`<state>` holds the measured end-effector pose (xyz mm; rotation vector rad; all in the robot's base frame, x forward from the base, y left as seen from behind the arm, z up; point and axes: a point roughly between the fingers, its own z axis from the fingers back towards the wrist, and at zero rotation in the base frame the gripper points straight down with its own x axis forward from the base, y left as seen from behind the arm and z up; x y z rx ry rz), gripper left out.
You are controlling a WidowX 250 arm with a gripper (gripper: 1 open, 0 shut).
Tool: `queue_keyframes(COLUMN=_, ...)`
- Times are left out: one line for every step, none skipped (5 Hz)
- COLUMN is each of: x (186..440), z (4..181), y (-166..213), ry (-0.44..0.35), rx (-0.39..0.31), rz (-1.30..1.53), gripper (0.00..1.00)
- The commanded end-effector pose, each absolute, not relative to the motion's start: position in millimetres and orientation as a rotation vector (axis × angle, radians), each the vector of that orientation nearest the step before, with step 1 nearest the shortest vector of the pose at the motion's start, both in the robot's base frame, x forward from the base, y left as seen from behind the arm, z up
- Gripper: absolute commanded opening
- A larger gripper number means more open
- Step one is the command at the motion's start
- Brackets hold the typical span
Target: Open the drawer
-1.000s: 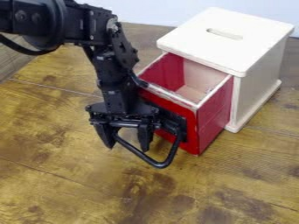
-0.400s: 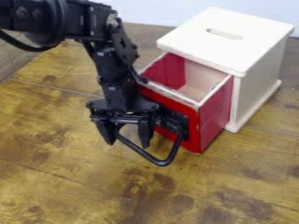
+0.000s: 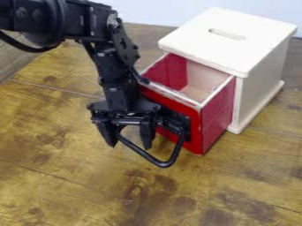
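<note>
Since the earlier frames I see almost no change: the arm shifted only a little and has since stayed in place, and the drawer is pulled out as far as before.

The drawer is red, and it stands partly out of the cabinet, toward the near-left side of the table. I can look into its open top, where the pale wood inside shows. Its front carries a black plate and a big black loop handle, which hangs low and reaches down close to the table surface.

The gripper points straight down, just in front of the drawer's front, at the handle's left side. Its fingers are spread apart and they hold nothing. From this view the fingertips overlap the upper part of the loop, but I cannot tell if they touch it or only stand beside it.

The cabinet is pale wood with one slot in its top, and it sits toward the far right edge of the table. The table is dark, worn wood. The arm comes in from the far left corner and bends down to the gripper.
</note>
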<state>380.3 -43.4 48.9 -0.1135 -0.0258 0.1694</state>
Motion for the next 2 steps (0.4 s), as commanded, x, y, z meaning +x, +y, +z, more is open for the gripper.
queue_keyframes(x=388.4, z=67.2, y=-50.0, ry=-0.083, rx=-0.141, rz=0.167, gripper=1.00)
queue_keyframes(x=385.4, z=65.5, y=-53.8, ry=-0.075, rx=-0.143, rz=0.162, gripper=1.00)
